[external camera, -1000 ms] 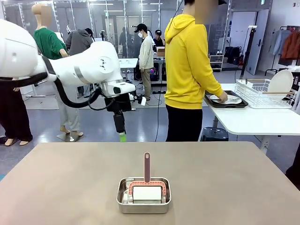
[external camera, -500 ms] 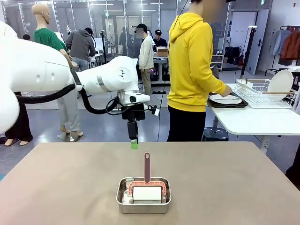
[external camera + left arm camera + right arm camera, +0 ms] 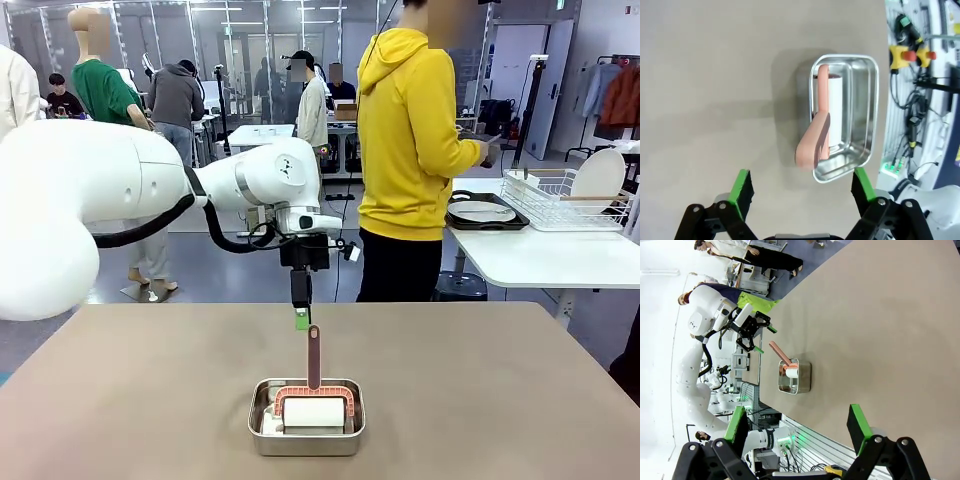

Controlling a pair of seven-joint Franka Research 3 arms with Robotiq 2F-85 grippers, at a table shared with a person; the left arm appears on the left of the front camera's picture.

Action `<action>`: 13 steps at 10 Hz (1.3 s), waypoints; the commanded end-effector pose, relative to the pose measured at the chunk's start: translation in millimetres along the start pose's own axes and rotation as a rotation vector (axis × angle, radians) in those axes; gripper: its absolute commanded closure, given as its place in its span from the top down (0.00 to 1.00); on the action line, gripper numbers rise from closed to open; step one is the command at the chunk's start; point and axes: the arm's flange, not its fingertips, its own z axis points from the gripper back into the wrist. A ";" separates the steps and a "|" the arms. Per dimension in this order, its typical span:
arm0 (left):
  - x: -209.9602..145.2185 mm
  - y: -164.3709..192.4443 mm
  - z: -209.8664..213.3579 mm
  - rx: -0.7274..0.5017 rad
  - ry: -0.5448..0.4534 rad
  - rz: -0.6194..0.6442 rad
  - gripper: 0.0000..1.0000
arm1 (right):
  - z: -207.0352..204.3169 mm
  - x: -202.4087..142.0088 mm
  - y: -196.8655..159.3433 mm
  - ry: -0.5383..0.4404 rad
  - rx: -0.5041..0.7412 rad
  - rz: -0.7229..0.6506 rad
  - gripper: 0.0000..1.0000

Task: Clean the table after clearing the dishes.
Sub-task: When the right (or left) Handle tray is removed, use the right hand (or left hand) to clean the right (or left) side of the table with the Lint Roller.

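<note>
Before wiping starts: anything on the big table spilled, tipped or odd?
Nothing stands out. The pink-handled white roller rests inside the rectangular steel pan, which sits flat on the grey-brown table; no spill shows.

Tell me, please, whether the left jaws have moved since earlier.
Yes: the left jaws went right and lower, now above the pink roller handle rising from the rectangular steel pan.

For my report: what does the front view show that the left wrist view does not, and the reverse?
Front view: a person in a yellow hoodie at a white side table bearing a dark brown tray with a round white plate and a white wire dish rack. Left wrist view: the left arm's jaws wide open, and yellow boxes with red buttons beyond the table edge. Both: the matte grey-brown table, the rectangular steel pan, the pink-handled roller with a white roll.
</note>
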 end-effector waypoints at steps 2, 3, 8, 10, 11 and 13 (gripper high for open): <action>19.3 8.6 -4.8 -0.054 0.059 0.018 1.00 | 0.5 0.4 2.3 -0.003 0.005 0.000 1.00; 21.4 8.0 -10.4 -0.065 0.056 0.013 1.00 | 0.5 0.4 2.3 -0.003 0.005 0.000 1.00; 29.2 3.2 -43.5 -0.134 0.094 0.014 1.00 | 0.5 0.4 2.3 -0.003 0.005 0.000 1.00; 30.9 -1.4 -54.1 -0.142 0.088 0.009 1.00 | 0.5 0.4 2.3 -0.003 0.005 0.000 1.00; 29.4 -2.1 -56.7 -0.133 0.104 0.034 0.81 | 0.5 0.4 2.3 -0.003 0.005 0.000 1.00; 28.9 -4.3 -56.5 -0.140 0.132 0.061 0.24 | 0.5 0.4 2.3 -0.003 0.005 0.000 1.00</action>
